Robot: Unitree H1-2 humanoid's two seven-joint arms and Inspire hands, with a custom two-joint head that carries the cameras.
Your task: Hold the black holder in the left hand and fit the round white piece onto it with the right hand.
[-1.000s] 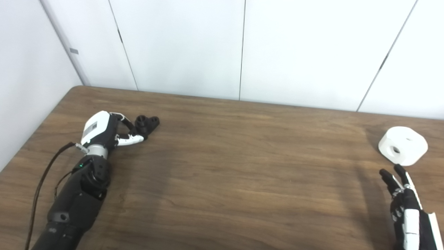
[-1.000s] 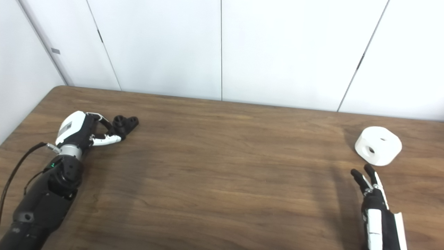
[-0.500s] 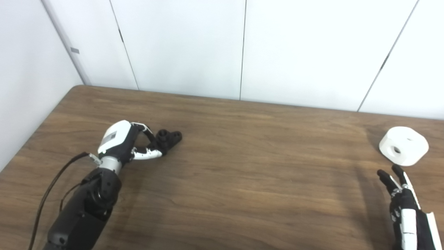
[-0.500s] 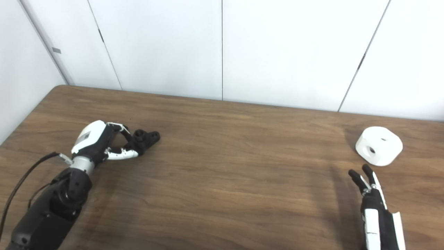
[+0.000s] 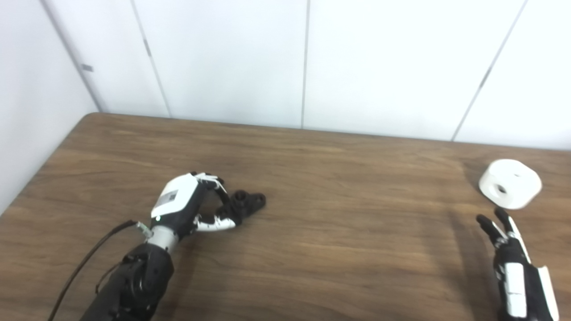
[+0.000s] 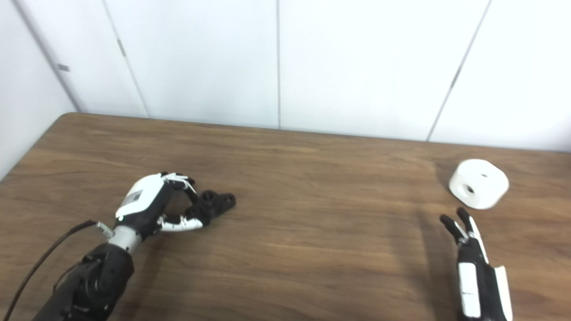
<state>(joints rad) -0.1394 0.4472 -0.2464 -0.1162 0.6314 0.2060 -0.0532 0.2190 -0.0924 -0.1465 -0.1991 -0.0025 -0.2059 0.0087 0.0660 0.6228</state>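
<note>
On the table [image 5: 312, 249], left of centre, my left hand [image 5: 185, 207] has fingers and thumb curled round the near end of the holder [image 5: 245, 203]. Grip looks closed on it; far end pokes out toward the middle. Can't tell if it's lifted clear or resting on the wood.

Right hand [image 6: 468, 249] is low at the near right edge, fingers out straight and slightly spread, holding nothing. Tips point toward the white piece [image 6: 478, 183] but aren't touching it, clear gap between.

White piece sits flat near the far right edge, one hole on top, one on its side facing me. Well apart from the holder, nearly the whole table between them.

Status, my read:
- holder grasp: done or near enough
- white piece: not yet picked up
- bringing the two together: not started
- fit: not started

Roughly a third in. Left to do: right hand closes the gap, grabs the piece, carries it across, lines a hole up with the holder.
</note>
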